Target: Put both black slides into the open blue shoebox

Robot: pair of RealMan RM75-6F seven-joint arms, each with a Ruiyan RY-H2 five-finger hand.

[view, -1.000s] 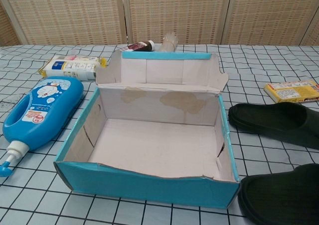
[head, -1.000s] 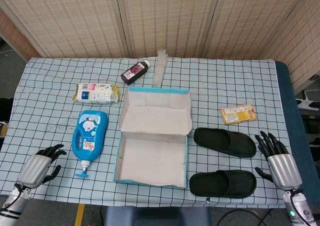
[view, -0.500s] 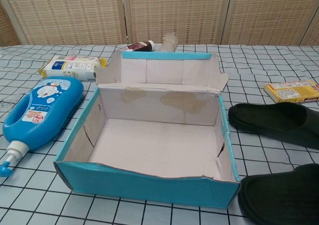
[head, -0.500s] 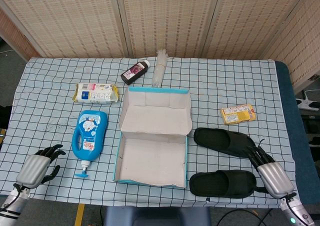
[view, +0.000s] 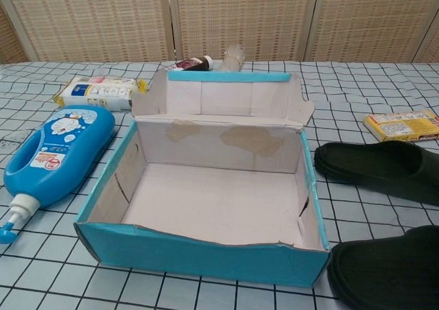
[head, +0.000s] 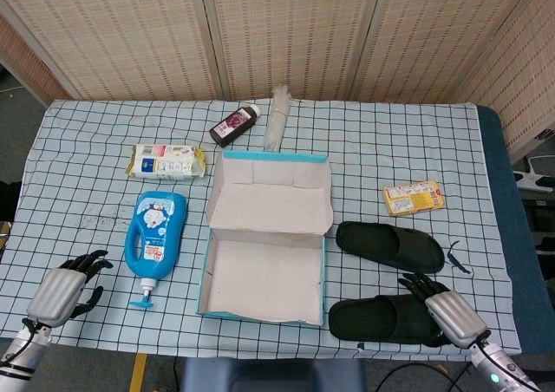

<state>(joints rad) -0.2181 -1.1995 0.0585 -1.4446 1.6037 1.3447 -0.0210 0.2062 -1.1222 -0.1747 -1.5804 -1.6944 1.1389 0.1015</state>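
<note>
The left hand lies low at the near left corner of the table, silver back up, dark fingers curled loosely and holding nothing. The right hand sits at the near right, back up, its fingers reaching forward; whether they grip anything can't be made out. The chest view shows neither hand.

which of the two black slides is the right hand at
The near slide, the one closest to the table's front edge. The right hand sits at its right end, while the far slide lies apart, behind it, with nothing on it.
</note>
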